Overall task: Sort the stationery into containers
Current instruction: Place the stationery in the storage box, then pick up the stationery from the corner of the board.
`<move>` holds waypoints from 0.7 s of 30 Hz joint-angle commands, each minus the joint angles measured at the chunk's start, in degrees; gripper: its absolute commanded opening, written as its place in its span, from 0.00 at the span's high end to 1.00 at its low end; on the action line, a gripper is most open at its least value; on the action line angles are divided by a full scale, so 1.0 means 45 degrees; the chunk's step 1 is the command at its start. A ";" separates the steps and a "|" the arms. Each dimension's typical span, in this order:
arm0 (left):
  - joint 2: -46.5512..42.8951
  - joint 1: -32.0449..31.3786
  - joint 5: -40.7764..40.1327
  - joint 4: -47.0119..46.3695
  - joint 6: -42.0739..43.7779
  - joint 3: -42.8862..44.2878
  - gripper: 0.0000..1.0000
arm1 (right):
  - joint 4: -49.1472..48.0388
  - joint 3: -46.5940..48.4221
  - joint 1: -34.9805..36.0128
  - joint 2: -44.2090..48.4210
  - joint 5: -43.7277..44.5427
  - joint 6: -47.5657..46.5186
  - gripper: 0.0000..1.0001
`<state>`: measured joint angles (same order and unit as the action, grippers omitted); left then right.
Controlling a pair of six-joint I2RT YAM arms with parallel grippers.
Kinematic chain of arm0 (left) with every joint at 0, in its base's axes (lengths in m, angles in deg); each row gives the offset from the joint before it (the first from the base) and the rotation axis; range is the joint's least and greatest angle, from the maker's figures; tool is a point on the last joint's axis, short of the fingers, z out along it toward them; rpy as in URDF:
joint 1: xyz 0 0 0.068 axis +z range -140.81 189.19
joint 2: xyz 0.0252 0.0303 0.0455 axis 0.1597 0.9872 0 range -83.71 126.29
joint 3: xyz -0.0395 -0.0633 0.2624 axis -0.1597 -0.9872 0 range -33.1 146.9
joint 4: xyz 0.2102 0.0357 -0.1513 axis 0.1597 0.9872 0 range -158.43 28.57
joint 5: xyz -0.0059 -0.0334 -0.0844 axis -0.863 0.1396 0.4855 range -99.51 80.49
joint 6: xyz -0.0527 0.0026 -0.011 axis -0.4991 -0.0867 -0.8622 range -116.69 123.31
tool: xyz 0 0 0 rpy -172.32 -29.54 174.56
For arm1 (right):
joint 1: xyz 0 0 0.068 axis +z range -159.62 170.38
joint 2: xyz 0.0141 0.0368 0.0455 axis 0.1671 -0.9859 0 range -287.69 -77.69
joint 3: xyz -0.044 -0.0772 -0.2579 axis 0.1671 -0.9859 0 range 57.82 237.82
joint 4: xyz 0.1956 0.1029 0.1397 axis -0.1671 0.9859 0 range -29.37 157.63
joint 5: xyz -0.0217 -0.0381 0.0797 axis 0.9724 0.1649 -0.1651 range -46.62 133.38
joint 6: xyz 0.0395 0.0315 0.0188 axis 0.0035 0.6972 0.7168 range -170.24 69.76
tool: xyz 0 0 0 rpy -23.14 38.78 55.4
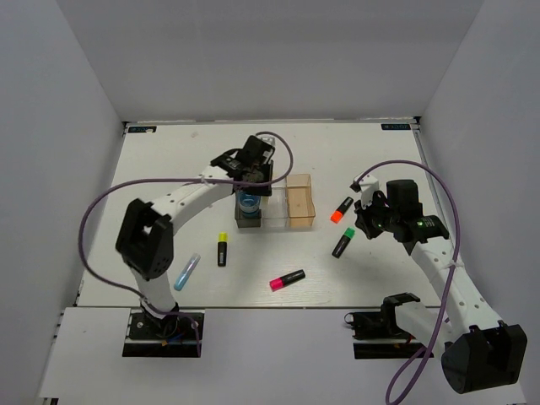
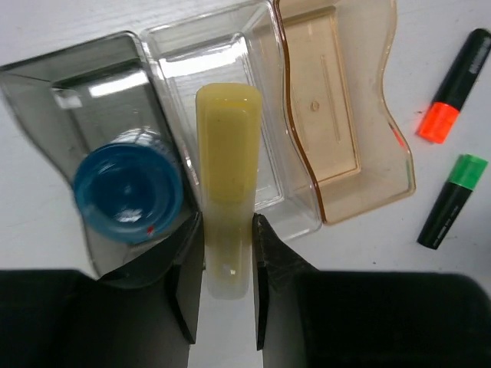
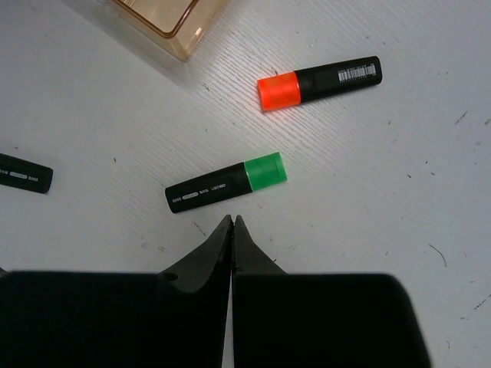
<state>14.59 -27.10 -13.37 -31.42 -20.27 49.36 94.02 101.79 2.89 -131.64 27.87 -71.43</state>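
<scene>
Bench [image 1: 169,160] carries three joined bins [image 1: 300,223] midway, with the tape roll [image 2: 126,192] in the grey bin [image 2: 69,92]. Left fingers [image 2: 270,264] are grasping a yellow pen [image 2: 226,153] over the clear bin [image 2: 176,54], at its near edge. Right fingers [image 3: 219,253] are clenched on nothing, just short of the green highlighter [image 3: 226,182], which has open bench round it.

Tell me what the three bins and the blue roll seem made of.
Grey bin, clear bin and orange bin: likely glossy see-through plastic, since the table shows through and the walls glint. Blue roll: smooth, slightly shiny, perhaps plastic tape; hard to tell.
</scene>
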 commanded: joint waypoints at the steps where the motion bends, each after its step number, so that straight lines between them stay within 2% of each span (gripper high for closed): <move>1: 0.1351 -0.0391 -0.0412 0.0093 -0.0697 0.1223 0.96 | -0.0095 -0.0024 0.0051 0.0075 0.0087 0.0100 1.00; 5: 0.2567 -0.0606 -0.0646 0.0387 -0.0856 0.2688 0.89 | -0.0075 -0.0005 0.0012 0.0056 0.0126 0.0119 1.00; 7: 0.3094 -0.0606 -0.0706 0.0582 -0.0855 0.3177 0.81 | -0.0056 -0.0024 0.0032 0.0095 0.0164 0.0138 0.85; 8: 0.3213 -0.0607 -0.0744 0.0680 -0.0836 0.3238 0.61 | -0.0075 -0.0005 0.0051 0.0076 0.0165 0.0119 0.76; 9: 0.3330 -0.0587 -0.0706 0.0758 -0.0797 0.3297 0.49 | -0.0095 -0.0004 0.0032 0.0095 0.0146 0.0100 0.56; 11: 0.3370 -0.0587 -0.0667 0.0778 -0.0758 0.3317 0.38 | -0.0095 -0.0004 0.0012 0.0115 0.0165 0.0100 0.45; 12: 0.3312 -0.0606 -0.0647 0.0720 -0.0738 0.3298 0.28 | -0.0076 -0.0024 0.0032 0.0095 0.0165 0.0100 0.40; 15: 0.2825 -0.0587 -0.0647 0.0583 -0.0660 0.3161 0.20 | -0.0367 -0.0024 0.0052 -0.0001 0.0262 0.0410 0.40; 17: 0.2027 -0.0606 -0.0666 0.0622 -0.0485 0.2987 0.20 | -0.0834 -0.0024 0.0071 -0.0197 0.0301 0.1540 0.49; 18: 0.1752 -0.0723 -0.0685 0.0603 -0.0368 0.2695 0.20 | -0.1089 0.0092 0.0052 -0.0294 0.0418 0.2028 0.56; 19: 0.1092 -0.0743 -0.0956 0.0680 -0.0174 0.2499 0.22 | -0.1091 0.0248 0.0090 -0.0856 0.0322 0.3522 0.65; 21: -0.0566 -0.0938 -0.1309 0.0933 0.0314 0.1368 0.24 | -0.0838 0.0794 0.0090 -0.1831 -0.0652 0.4140 0.70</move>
<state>25.17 -30.05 -16.63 -28.60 -21.88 58.76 92.10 102.31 2.91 -135.23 28.14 -62.03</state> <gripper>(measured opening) 0.767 0.317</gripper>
